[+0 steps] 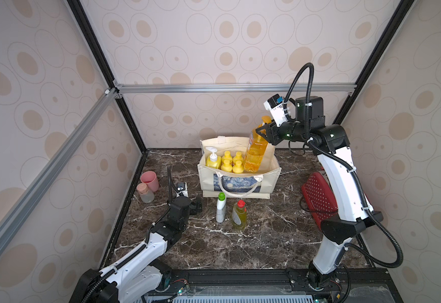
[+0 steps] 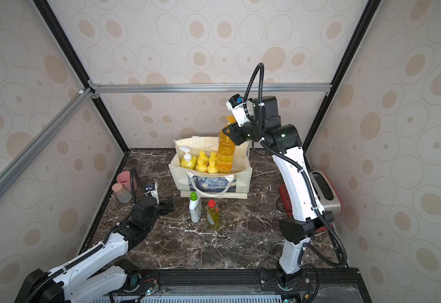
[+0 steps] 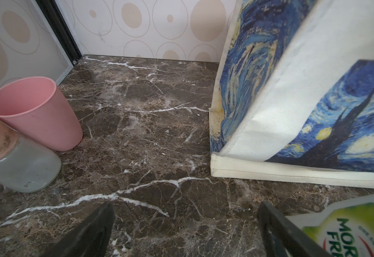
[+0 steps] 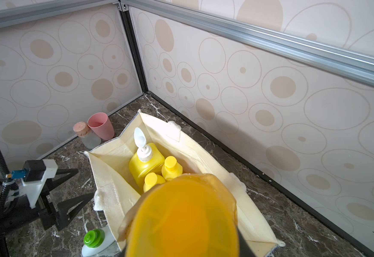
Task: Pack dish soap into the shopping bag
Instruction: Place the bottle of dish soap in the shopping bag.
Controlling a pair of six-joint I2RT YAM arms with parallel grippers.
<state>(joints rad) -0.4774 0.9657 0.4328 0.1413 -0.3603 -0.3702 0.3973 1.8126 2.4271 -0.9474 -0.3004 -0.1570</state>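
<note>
The shopping bag (image 1: 237, 183) (image 2: 211, 185) (image 3: 292, 93) stands open at the back middle of the table. Inside it are a yellow white-pump bottle (image 1: 212, 160) (image 4: 142, 165) and several small yellow-capped bottles (image 1: 232, 162) (image 2: 206, 162). My right gripper (image 1: 262, 131) (image 2: 229, 131) is shut on the neck of the clear orange pump bottle (image 1: 256, 153) (image 2: 226, 156) (image 4: 181, 218). The bottle hangs slightly tilted, its base at the bag's right end. The white green-capped bottle (image 1: 221, 208) (image 3: 348, 229) and the greenish red-capped bottle (image 1: 239, 216) (image 2: 212, 216) stand in front of the bag. My left gripper (image 1: 197, 206) (image 3: 186, 222) is open, low, left of the white bottle.
A pink cup (image 1: 149, 181) (image 3: 34, 113) and a cork-stoppered jar (image 1: 145, 192) (image 3: 14, 160) stand by the left wall. A red and silver toaster (image 2: 324, 192) sits at the right wall behind my right arm. Walls close the table on three sides.
</note>
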